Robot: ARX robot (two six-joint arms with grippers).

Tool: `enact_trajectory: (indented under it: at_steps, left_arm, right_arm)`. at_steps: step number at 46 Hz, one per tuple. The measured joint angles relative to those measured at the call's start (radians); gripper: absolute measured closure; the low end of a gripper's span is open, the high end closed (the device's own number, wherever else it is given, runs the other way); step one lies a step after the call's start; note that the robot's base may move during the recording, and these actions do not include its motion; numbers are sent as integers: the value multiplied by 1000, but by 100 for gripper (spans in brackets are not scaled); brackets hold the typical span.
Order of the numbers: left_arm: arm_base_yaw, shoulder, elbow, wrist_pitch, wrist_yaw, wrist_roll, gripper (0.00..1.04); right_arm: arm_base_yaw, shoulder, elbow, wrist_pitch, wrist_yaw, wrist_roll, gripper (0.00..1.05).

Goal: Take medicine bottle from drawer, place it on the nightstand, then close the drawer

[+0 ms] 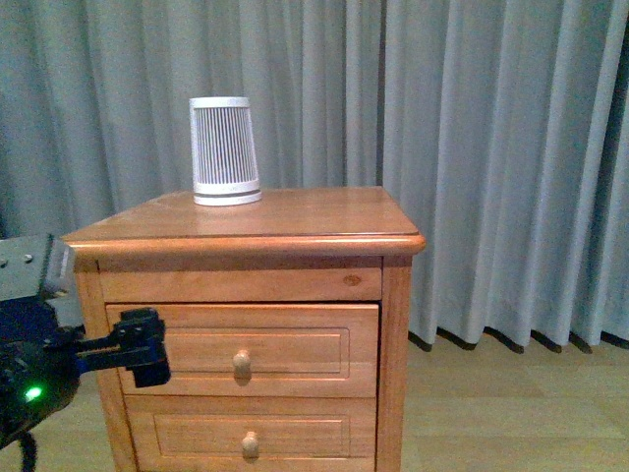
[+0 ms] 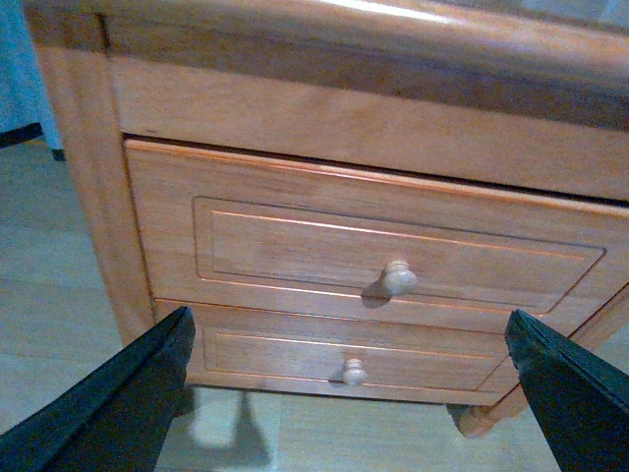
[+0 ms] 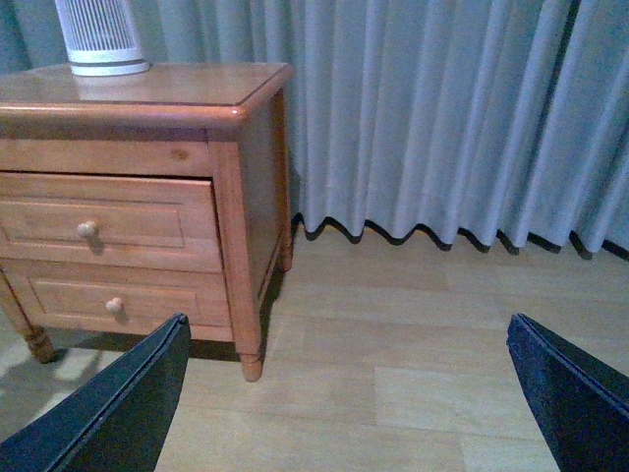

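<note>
Grey pleated curtains [image 1: 491, 147] hang to a pale plank floor [image 1: 511, 413] behind the nightstand [image 1: 314, 216], a honey-brown wooden cabinet with a rounded-edge top. In the front view a white-and-grey ribbed canister [image 1: 225, 150], tapering upward, stands left of centre on that glossy top. Below it, the drawer [image 1: 295, 339] shows its panelled front and one small round knob [image 1: 242, 363], with the lower drawer [image 1: 197, 433] under it. The left gripper [image 1: 147, 346], black, hovers at the left end of the drawer front, near the knob but apart from it. Only this view shows the arm's body, with a green light at the near left.

From the left wrist, looking down at the cabinet, two dark fingers [image 2: 128, 413] stand far apart, the jaws spread wide and holding nothing. A dark gap runs along the drawer's upper edge. This view shows a turned foot [image 2: 482, 418] from above.

From the right wrist, the right gripper [image 3: 347, 320] also stands wide, empty, above bare floor to the right of the cabinet and well apart from it. This view shows the cabinet's right side panel, and the drawer front sitting slightly proud of the frame. The drawer's inside is hidden in all three views, and the medicine bottle cannot be seen.
</note>
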Motion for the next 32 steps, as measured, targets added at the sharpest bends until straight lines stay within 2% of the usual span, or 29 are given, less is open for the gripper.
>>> enact_trajectory:
  at_steps: [16, 32]
  left_arm:
    - [-91, 315, 336, -99, 0, 64, 7]
    - [-98, 469, 550, -188, -14, 103, 7]
  right_arm:
    - [0, 0, 0, 0, 0, 0, 7]
    - [0, 0, 0, 0, 0, 0, 7]
